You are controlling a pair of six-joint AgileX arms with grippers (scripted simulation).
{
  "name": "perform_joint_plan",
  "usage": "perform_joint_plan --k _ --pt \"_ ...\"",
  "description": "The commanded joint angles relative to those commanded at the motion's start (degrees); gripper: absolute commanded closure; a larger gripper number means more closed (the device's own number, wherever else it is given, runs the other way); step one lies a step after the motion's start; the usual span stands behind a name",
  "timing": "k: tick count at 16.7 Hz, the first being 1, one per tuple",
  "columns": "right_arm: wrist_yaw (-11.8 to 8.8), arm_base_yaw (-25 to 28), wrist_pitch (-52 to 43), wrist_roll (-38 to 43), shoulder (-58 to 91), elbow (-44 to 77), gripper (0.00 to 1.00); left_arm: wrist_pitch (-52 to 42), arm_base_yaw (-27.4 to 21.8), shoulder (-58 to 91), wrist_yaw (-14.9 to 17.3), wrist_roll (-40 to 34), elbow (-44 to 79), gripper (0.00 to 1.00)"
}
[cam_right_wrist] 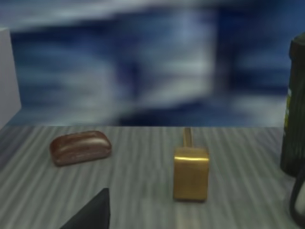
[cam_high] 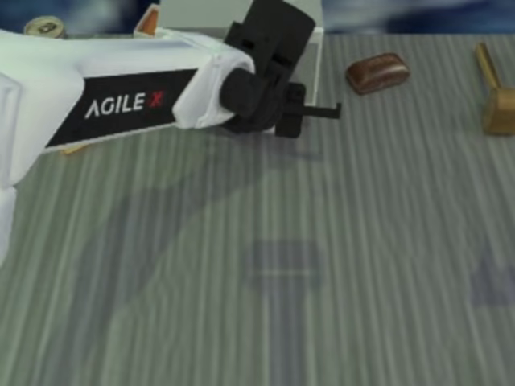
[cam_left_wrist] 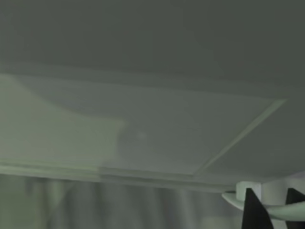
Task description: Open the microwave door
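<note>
The microwave (cam_high: 315, 56) stands at the table's far edge, mostly hidden under my left arm. In the left wrist view its door (cam_left_wrist: 143, 119) fills the picture, a pale frame round a grey window. The door's thin pale handle (cam_left_wrist: 233, 196) runs between the two dark fingertips of my left gripper (cam_left_wrist: 275, 210), which is shut on it. From above, the left gripper (cam_high: 334, 108) juts out just in front of the microwave's right end. My right gripper (cam_right_wrist: 195, 224) is parked out of the top view, open and holding nothing.
A brown bread loaf (cam_high: 376, 72) lies right of the microwave, and a golden mallet (cam_high: 497, 100) sits near the right edge. A dark green bottle (cam_right_wrist: 295, 105) stands beside the mallet (cam_right_wrist: 190, 171). A can (cam_high: 44, 28) sits at the far left.
</note>
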Motion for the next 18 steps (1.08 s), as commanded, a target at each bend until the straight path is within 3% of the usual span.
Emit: perform_joint_plan --k 18 --pt "0.0 0.0 0.0 0.0 0.0 0.0 0.0 1.62 0.5 -1.81 1.9 2.43 -2.88 1.0"
